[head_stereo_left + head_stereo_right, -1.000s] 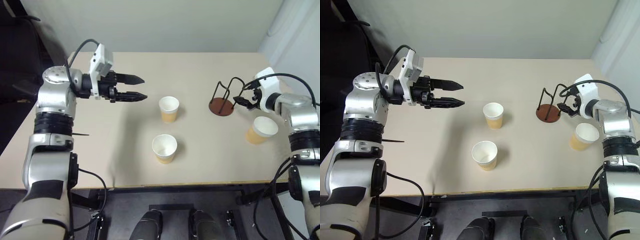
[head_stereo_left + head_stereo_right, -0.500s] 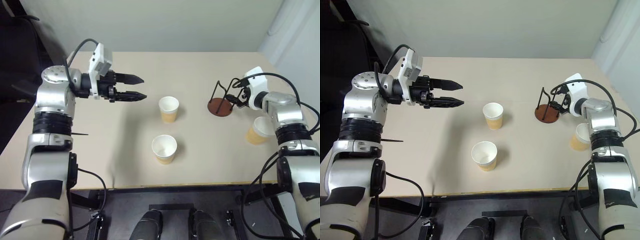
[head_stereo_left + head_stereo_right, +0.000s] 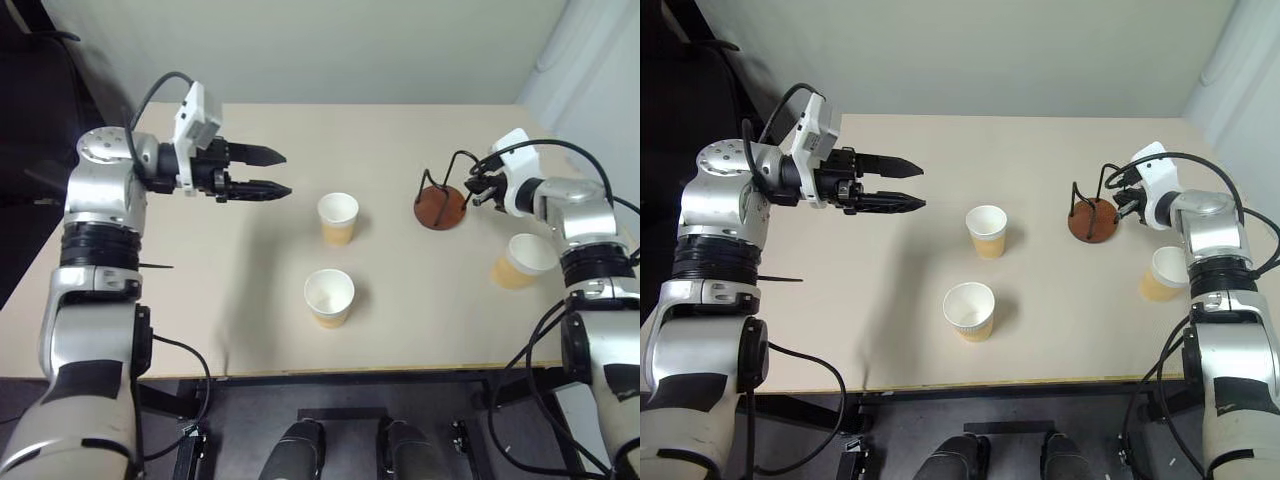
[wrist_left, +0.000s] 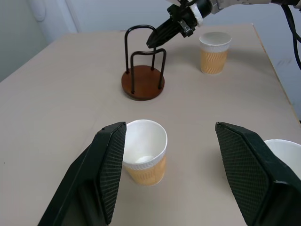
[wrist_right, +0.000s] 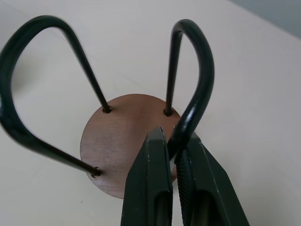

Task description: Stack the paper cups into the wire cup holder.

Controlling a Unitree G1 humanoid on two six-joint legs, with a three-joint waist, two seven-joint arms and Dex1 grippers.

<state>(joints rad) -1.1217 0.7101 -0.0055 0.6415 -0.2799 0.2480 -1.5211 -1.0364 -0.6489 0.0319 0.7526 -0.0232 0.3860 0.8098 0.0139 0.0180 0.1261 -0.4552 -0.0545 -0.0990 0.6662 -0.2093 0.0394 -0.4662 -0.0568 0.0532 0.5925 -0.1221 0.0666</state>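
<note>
Right gripper clenched on one wire loop of the wire cup holder. Left gripper hangs spread, empty. Holder upright, no paper cups in it.

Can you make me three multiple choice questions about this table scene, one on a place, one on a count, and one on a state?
1. Where is the wire cup holder?
A. Beside the right hand
B. Under the left hand
C. Inside a cup

2. How many paper cups stand on the table?
A. One
B. Three
C. Five

3. What is the right hand doing?
A. Hanging open
B. Holding a cup
C. Shut on a wire loop

Answers: 1 A, the holder stands at the right hand's fingertips. 2 B, two cups sit mid-table, one near the right arm. 3 C, the right wrist view shows the fingers pinching the loop.
</note>
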